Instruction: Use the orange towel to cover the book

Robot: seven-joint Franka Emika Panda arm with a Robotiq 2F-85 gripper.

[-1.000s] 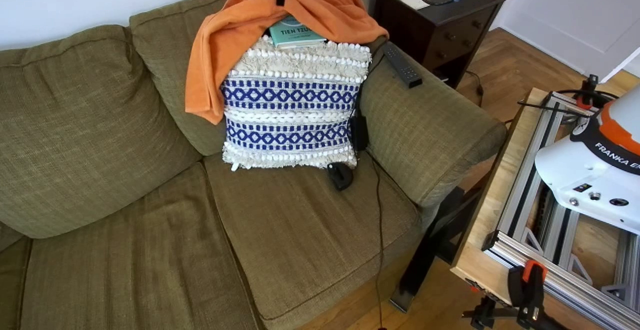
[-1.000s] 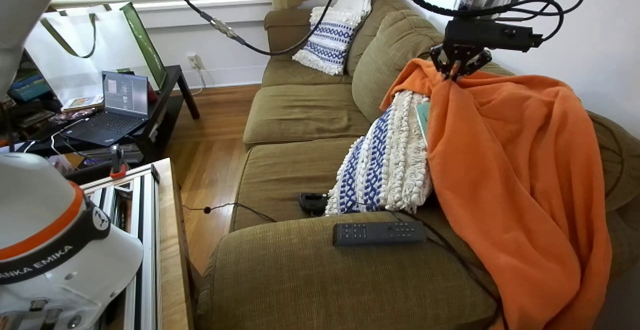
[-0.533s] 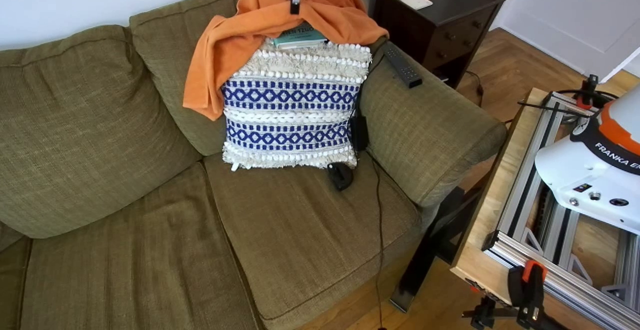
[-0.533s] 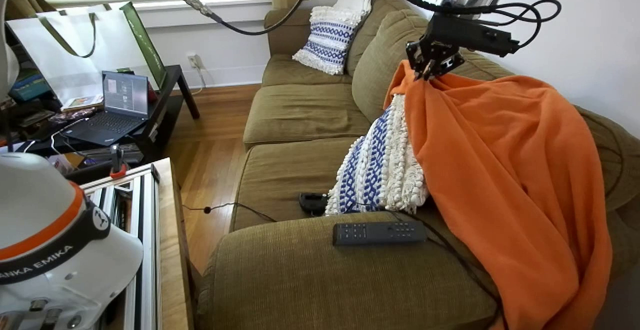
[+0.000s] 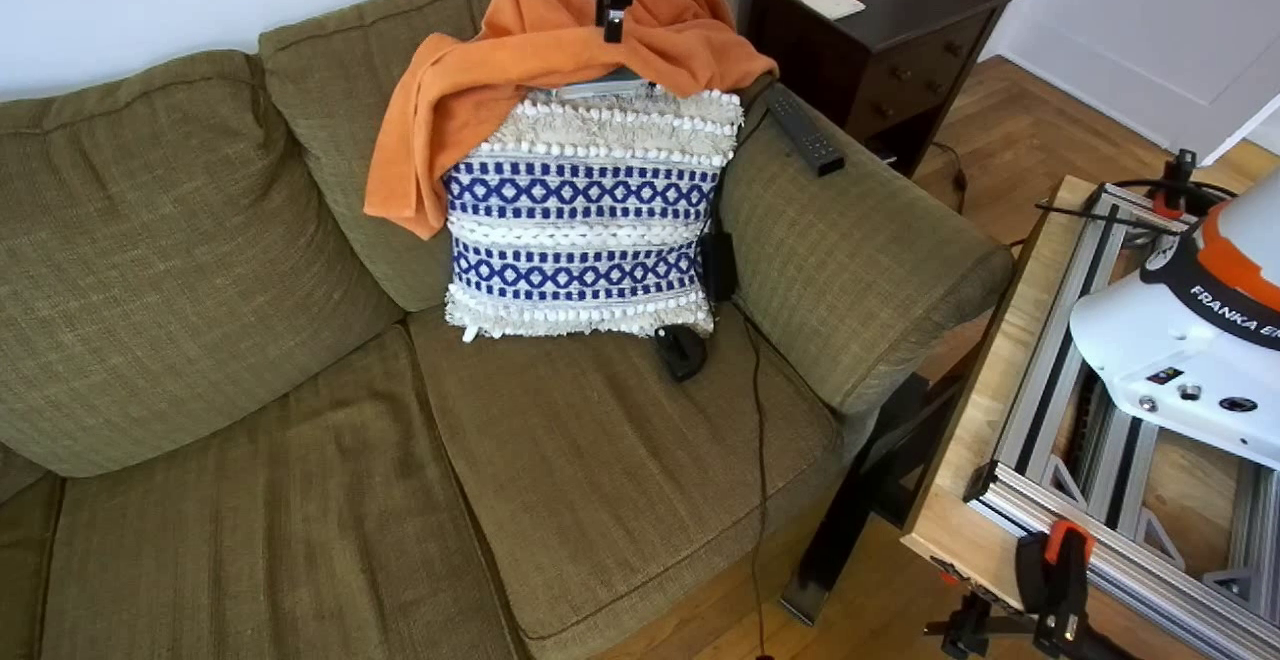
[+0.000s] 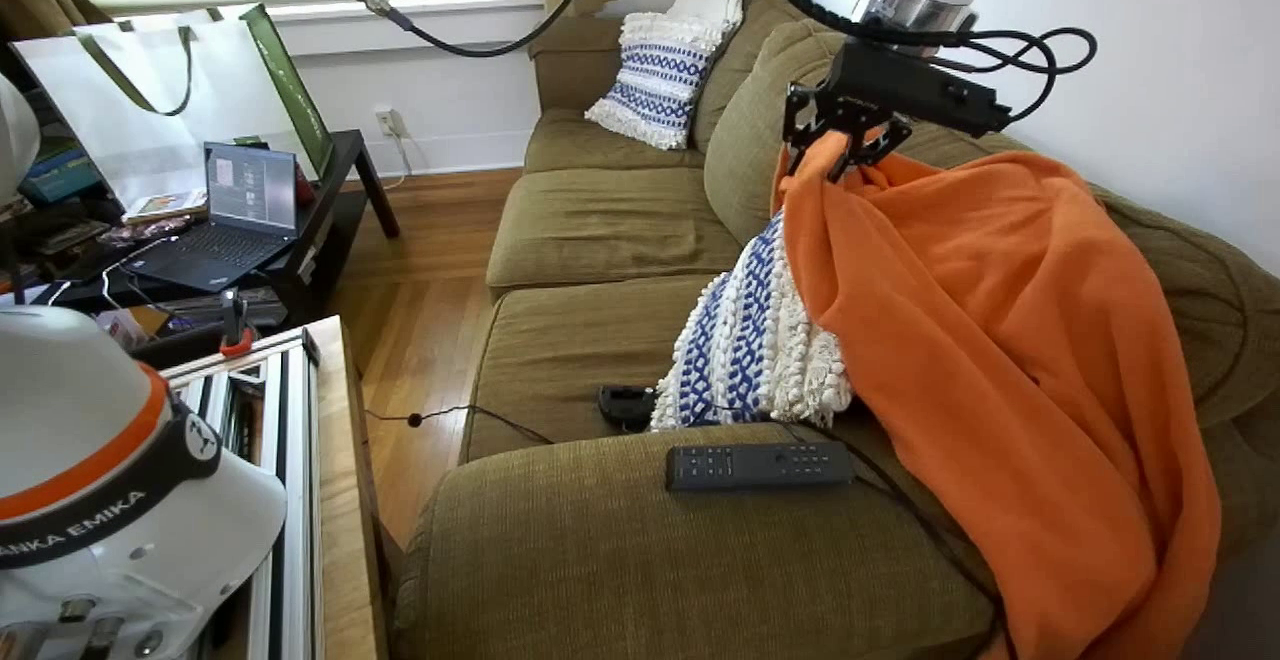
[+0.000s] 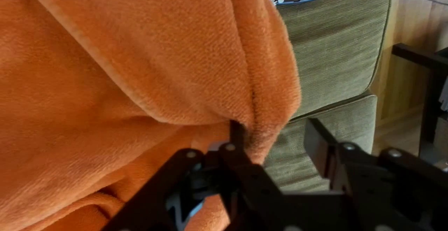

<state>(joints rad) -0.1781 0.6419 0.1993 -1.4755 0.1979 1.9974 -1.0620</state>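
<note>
I've parted the black two-finger tool (image 6: 815,170) — the fuzzy orange towel (image 6: 1010,330) now lies further over the teal book (image 5: 605,88) on the blue-and-white woven pillow (image 5: 585,222); a front sliver shows — nearly covered, I'd judge.

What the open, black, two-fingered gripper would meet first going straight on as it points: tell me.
Most likely the draped orange plush towel; a fold shows between the sides of the open gripper, though exact depth is unclear.

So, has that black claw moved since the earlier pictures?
Yes. In an exterior view, the black claw has shifted left and slightly down in the picture, appearing closer to the remote, which lies unmoved on the couch arm.
</note>
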